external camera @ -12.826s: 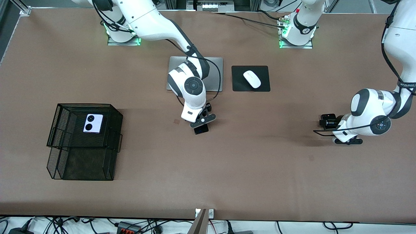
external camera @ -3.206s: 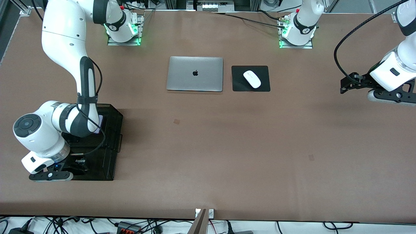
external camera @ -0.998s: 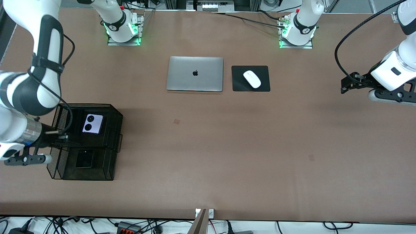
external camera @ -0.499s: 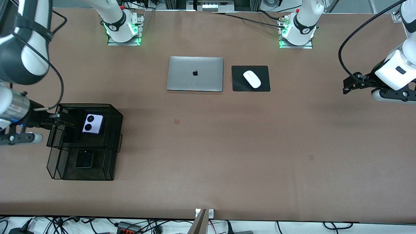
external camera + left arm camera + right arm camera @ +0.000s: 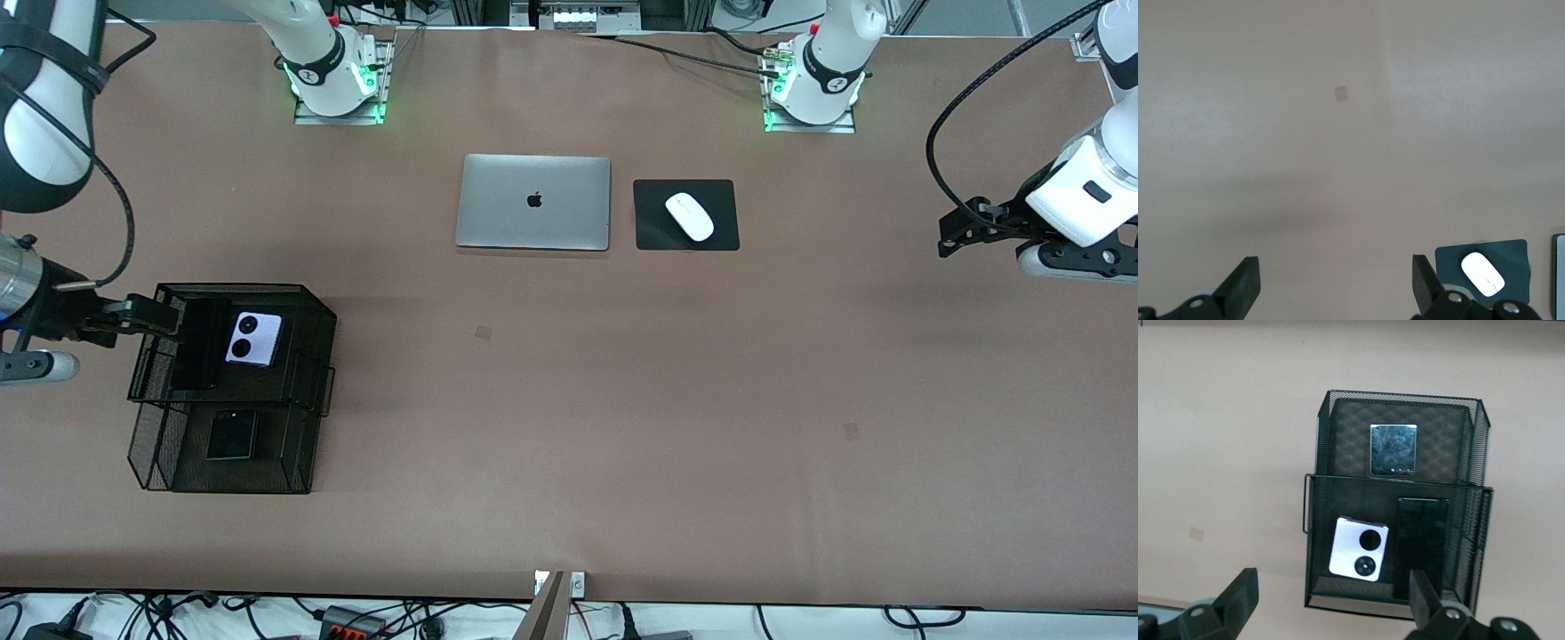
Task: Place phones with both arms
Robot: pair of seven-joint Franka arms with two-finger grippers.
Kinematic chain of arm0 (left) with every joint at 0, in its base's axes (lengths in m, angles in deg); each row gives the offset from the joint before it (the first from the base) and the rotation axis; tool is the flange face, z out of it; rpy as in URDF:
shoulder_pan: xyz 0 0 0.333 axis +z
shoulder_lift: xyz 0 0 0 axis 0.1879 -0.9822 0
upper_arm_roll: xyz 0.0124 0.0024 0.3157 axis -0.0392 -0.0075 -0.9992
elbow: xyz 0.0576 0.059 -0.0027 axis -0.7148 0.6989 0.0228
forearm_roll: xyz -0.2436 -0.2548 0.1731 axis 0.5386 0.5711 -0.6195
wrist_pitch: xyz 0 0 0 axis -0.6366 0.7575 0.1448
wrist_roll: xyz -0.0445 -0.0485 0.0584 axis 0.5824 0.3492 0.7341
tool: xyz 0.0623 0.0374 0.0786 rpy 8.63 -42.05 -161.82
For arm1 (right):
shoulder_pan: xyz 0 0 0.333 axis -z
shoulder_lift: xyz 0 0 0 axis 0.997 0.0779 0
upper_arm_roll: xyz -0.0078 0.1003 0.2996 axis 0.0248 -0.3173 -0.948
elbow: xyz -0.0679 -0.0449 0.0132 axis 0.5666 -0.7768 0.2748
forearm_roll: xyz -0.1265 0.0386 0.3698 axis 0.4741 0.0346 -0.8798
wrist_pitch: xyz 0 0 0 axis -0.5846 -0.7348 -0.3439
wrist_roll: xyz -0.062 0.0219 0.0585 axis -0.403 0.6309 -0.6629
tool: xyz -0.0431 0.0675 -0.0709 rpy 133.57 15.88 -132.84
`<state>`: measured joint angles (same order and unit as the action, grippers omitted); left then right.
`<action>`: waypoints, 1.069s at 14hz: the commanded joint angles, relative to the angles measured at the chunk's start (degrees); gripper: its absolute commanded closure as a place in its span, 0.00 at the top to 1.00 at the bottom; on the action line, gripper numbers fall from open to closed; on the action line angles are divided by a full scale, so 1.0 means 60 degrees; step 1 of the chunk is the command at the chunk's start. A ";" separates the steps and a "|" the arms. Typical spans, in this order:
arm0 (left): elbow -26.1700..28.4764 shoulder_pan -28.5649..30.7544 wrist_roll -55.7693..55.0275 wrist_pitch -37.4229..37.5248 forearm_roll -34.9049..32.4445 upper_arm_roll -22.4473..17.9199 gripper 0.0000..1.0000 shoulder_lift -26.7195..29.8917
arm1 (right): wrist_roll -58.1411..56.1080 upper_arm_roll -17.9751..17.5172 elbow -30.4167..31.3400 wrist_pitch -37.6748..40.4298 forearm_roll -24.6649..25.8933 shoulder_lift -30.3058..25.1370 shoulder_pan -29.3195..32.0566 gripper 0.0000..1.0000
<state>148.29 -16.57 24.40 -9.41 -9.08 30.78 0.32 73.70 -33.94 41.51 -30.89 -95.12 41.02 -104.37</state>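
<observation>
At rack (image 5: 316, 307): three phones (image 5: 1358, 549) inside, right gripper (image 5: 147, 314) open, empty.
Left gripper (image 5: 956, 233) open over bare table, arm cropped at frame edge.

The front view looks down from high across the desk (image 5: 569, 427), facing both robot bases. The left wrist view looks down on bare desk and shares the mouse (image 5: 1483, 275) with the front view. The right wrist view looks down from above on the mesh tray (image 5: 1398, 483), also seen in front.
</observation>
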 commanded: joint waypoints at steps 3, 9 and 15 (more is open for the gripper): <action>-0.0139 0.0034 -0.0089 0.0191 -0.0098 0.0076 1.00 0.0063 | 0.1058 -0.3751 0.0346 0.0384 0.1655 -0.1092 0.2905 1.00; -0.0314 0.0048 0.0028 0.0191 -0.0098 0.0047 1.00 0.0019 | 0.1161 -0.3782 0.2332 0.0123 0.2213 -0.2538 0.2877 1.00; -0.0314 0.0078 0.0042 0.0235 -0.0054 0.0032 1.00 0.0005 | 0.1468 -0.3797 0.4053 -0.0348 0.2213 -0.3890 0.2906 1.00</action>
<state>147.39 -16.53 24.39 -9.27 -9.08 30.77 0.33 80.51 -55.42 62.62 -32.06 -82.86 20.96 -87.81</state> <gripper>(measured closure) 0.000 0.000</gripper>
